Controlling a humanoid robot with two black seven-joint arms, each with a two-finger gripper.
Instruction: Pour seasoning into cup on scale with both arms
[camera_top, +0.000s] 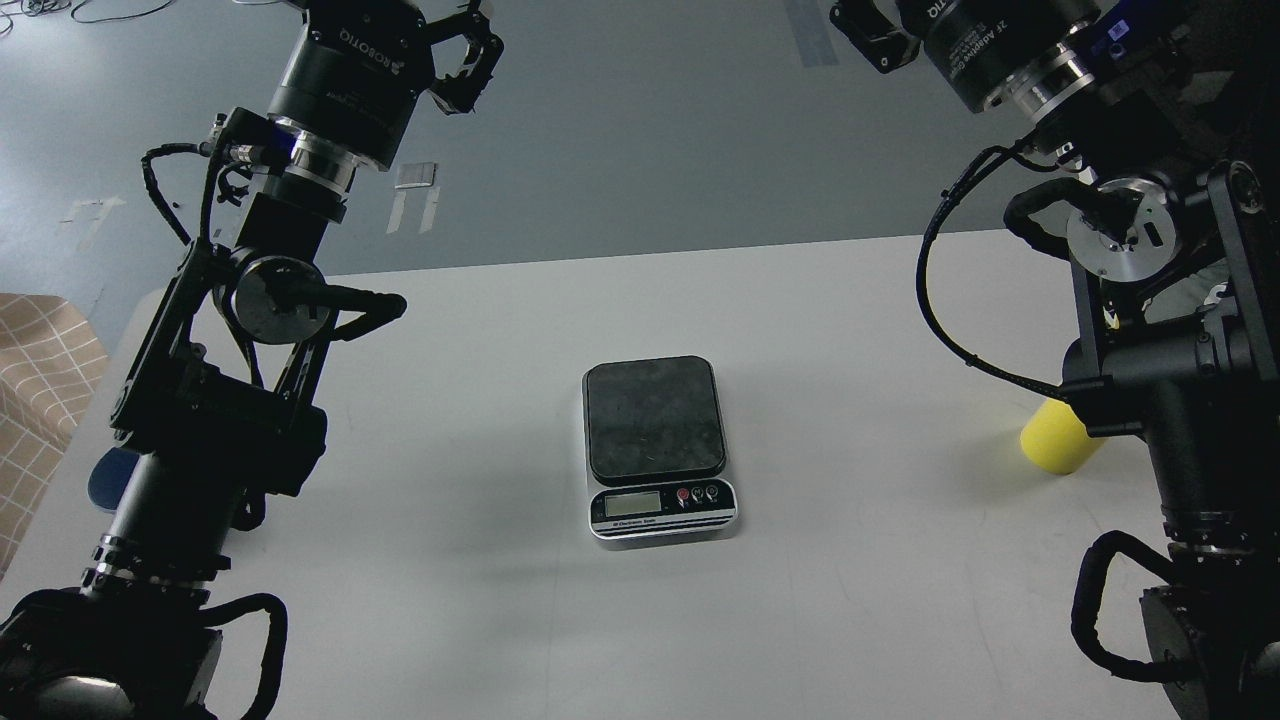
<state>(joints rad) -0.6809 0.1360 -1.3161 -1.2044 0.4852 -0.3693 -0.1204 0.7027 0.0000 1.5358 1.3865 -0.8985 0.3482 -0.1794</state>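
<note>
Black arms raised, left pincer (470, 55) spread.

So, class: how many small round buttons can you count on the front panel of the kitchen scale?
3, in a row on the scale panel's right side, beside the LCD: left, middle, right.

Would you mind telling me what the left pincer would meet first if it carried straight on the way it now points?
As far as this view shows, nothing: the left pincer is raised above the table's far edge, aimed up and rightward over bare grey floor, away from the scale. Depth is uncertain.
</note>
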